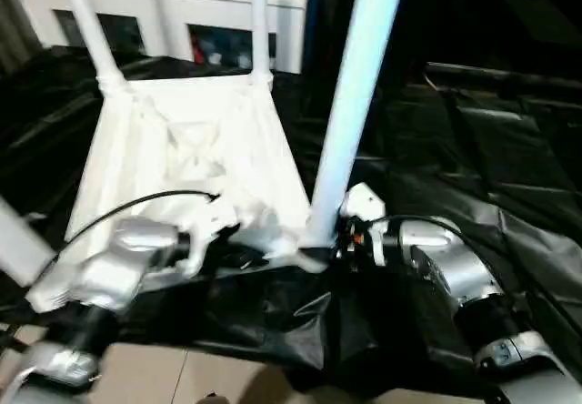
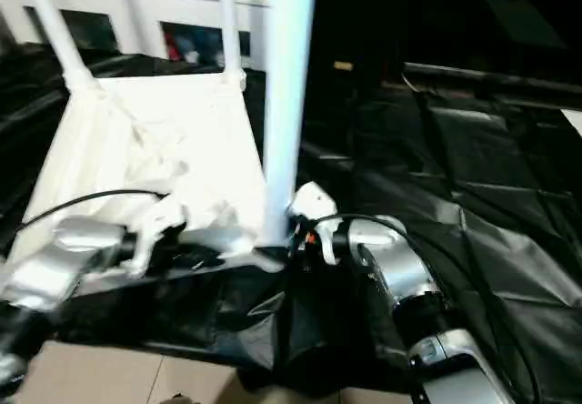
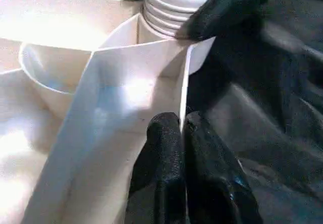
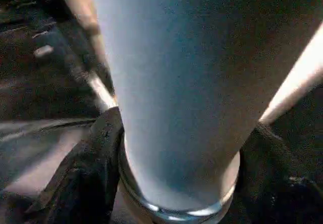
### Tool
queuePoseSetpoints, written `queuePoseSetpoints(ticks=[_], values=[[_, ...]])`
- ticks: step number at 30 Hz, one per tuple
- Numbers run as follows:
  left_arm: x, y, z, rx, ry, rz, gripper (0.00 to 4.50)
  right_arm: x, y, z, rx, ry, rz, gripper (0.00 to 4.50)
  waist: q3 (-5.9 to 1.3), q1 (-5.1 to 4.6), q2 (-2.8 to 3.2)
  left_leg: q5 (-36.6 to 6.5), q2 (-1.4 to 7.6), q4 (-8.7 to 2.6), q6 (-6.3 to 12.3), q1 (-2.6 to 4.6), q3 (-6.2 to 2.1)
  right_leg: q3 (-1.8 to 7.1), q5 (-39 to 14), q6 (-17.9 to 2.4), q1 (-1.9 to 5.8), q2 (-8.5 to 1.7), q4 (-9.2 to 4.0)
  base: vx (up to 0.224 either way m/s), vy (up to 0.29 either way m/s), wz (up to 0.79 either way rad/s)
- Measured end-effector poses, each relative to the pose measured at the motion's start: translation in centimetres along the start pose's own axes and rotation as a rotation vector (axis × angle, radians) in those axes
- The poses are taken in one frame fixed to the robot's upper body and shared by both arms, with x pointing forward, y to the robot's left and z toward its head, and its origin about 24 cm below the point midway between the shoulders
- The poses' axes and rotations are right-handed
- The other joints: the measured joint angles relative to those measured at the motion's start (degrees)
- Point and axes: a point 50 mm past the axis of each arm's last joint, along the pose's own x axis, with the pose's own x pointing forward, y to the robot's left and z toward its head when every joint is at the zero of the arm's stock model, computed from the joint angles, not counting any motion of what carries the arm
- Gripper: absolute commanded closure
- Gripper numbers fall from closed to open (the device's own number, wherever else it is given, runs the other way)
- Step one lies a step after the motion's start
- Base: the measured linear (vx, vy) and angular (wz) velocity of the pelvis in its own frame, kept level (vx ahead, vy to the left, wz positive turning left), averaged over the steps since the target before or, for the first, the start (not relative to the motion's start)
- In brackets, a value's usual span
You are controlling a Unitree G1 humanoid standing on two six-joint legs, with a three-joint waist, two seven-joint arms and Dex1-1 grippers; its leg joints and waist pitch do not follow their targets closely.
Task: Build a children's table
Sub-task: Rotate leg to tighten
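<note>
The children's table top is lying underside-up on black sheeting, two legs already standing in its far corner sockets, a third in the near left one, and a fourth leg is rising from the near right corner socket. The right gripper is straddling that leg's base, one finger on each side, while the left gripper, fingers pressed together, is gripping the top's edge rib. To seat it well, I'd say keep the leg upright and turn it steadily while the left gripper is bracing the top.

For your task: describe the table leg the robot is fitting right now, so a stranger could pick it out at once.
Find the upside-down white table top on the black sheet. Four legs stand at its corners; this leg rises from the near corner between the robot's arms. Unlike the two far legs, the right tool surrounds its base.
</note>
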Motion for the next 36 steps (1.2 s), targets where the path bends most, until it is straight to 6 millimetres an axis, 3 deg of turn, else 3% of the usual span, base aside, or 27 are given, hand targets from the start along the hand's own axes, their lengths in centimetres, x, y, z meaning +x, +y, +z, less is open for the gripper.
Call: queuePoseSetpoints(ticks=[6, 10, 12, 13, 18, 22, 31, 36], values=[[2.5, 0.2, 1.2, -0.054, -0.015, 0.151, 4.50, 2.2, -0.8, 0.5, 0.106, -0.020, -0.326, 1.78, -0.03, -0.97, 0.05, 0.1, 0.00, -0.05, -0.13, 0.00, -0.03, -0.01, 0.1, 0.1, -0.01, 0.01, 0.02, 0.000, 0.000, 0.00], [2.9, 0.3, 1.5, -0.054, -0.015, 0.192, 4.50, 3.3, -0.7, 0.8, 0.134, -0.025, -0.421, 1.78, -0.07, -1.27, 0.01, 0.1, 0.00, -0.06, -0.14, -0.07, -0.02, 0.00, 0.1, 0.1, 0.02, 0.02, 0.01, 0.000, 0.000, 0.00], [2.9, 0.3, 1.5, -0.056, -0.015, 0.196, 4.50, 3.5, -0.6, 0.9, 0.148, -0.036, -0.429, 1.08, -0.07, -1.28, 0.01, 0.1, 0.00, -0.06, -0.14, -0.07, -0.02, 0.01, 0.0, 0.1, 0.01, 0.02, 0.00, 0.000, 0.000, 0.00], [2.9, 0.3, 1.5, -0.057, -0.015, 0.197, 4.50, 3.5, -0.6, 0.9, 0.149, -0.037, -0.427, 1.08, -0.07, -1.28, 0.01, 0.1, 0.00, -0.06, -0.13, -0.06, -0.02, 0.00, 0.1, 0.1, 0.01, 0.02, -0.01, 0.000, 0.000, 0.00], [2.5, 0.3, 1.4, -0.050, -0.011, 0.189, 4.50, 3.6, -0.3, 1.0, 0.128, -0.033, -0.385, 0.62, -0.07, -1.55, 0.01, 0.1, 0.03, -0.07, -0.14, -0.06, -0.02, 0.01, 0.1, 0.1, -0.01, 0.08, -0.01, 0.000, 0.000, 0.00], [1.6, 0.4, 1.0, -0.034, -0.006, 0.157, 4.50, 2.9, -0.4, 0.9, 0.056, -0.010, -0.273, 0.61, -0.06, -1.75, 0.02, 0.1, 0.05, -0.08, -0.13, -0.07, -0.03, 0.00, 0.1, 0.0, -0.04, 0.10, -0.02, 0.000, 0.000, 0.00], [-0.9, -0.3, -0.2, 0.029, -0.003, -0.024, 4.50, 0.2, 0.2, 0.6, -0.052, 0.018, 0.073, 0.61, -0.04, -0.81, 0.05, 0.1, 0.04, -0.08, -0.10, -0.10, -0.04, 0.00, 0.1, -0.2, -0.12, 0.08, -0.11, 0.000, 0.000, 0.00], [-1.2, -0.6, -0.3, 0.034, 0.002, -0.081, 4.50, -0.5, 0.5, 0.3, -0.065, 0.027, 0.161, 0.61, 0.03, -0.48, -0.05, 0.1, 0.04, -0.04, -0.10, -0.10, -0.01, 0.00, 0.1, -0.2, -0.11, 0.05, -0.08, 0.000, 0.000, 0.00]])
